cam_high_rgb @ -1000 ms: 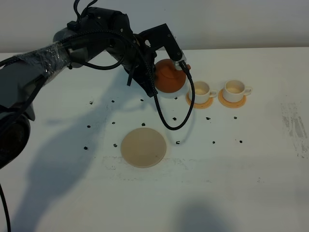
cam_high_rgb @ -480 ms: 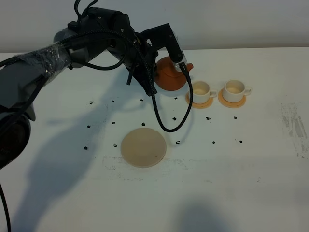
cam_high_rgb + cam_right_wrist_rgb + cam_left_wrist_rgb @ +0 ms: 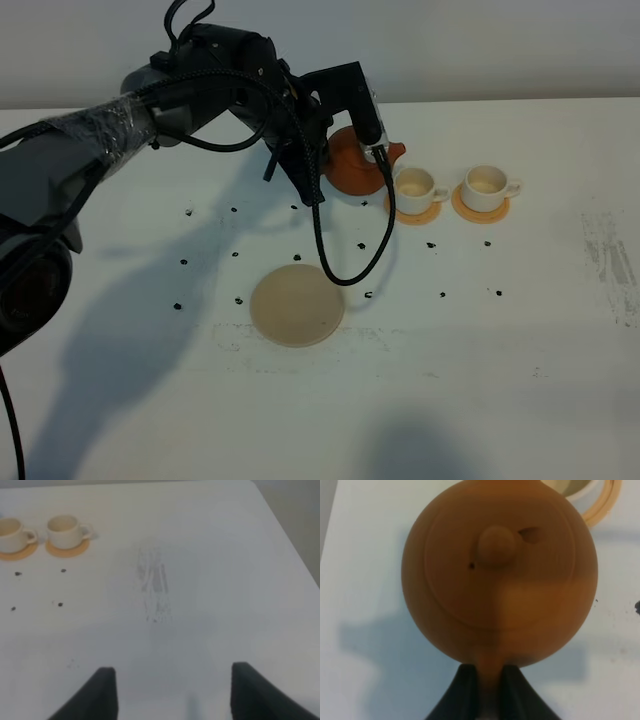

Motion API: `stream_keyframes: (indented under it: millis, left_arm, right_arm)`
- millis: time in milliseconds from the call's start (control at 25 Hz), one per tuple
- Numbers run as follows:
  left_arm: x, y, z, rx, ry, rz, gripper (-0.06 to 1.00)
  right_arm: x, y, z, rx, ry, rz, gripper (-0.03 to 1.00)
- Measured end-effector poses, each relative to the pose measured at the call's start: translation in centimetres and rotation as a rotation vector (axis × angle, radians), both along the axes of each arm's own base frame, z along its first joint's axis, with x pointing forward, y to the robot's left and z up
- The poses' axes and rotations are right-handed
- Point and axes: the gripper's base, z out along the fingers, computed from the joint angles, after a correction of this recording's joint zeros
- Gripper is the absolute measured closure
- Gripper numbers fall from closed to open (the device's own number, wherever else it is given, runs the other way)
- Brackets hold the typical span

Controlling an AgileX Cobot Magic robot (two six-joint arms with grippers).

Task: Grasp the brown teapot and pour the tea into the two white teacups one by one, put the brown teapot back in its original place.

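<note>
- white counter [image 3: 480,400], grey scuff marks [image 3: 612,262] near its right edge
- small black specks [image 3: 236,254] scattered across its middle
- two orange coasters [image 3: 416,217] side by side, not touching

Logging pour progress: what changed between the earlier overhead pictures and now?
The squat reddish-brown clay teapot, still clamped in the left gripper, edged right, bringing its spout closer to the nearer small white teacup. That cup, the farther white teacup, their orange coasters and the round tan coaster disc stayed put.
</note>
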Motion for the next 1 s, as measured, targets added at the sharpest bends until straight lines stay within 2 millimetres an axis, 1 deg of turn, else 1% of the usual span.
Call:
stream_keyframes:
  millis: [680, 1000]
  left_arm:
    - [0.61, 0.25, 0.23, 0.068, -0.1, -0.07, 0.86]
    - [0.51, -0.29, 0.11, 0.093, -0.134, -0.135, 0.86]
  right_arm:
    - [0.0, 0.0, 0.0, 0.0, 0.0, 0.0, 0.45]
    - [0.0, 0.0, 0.0, 0.0, 0.0, 0.0, 0.45]
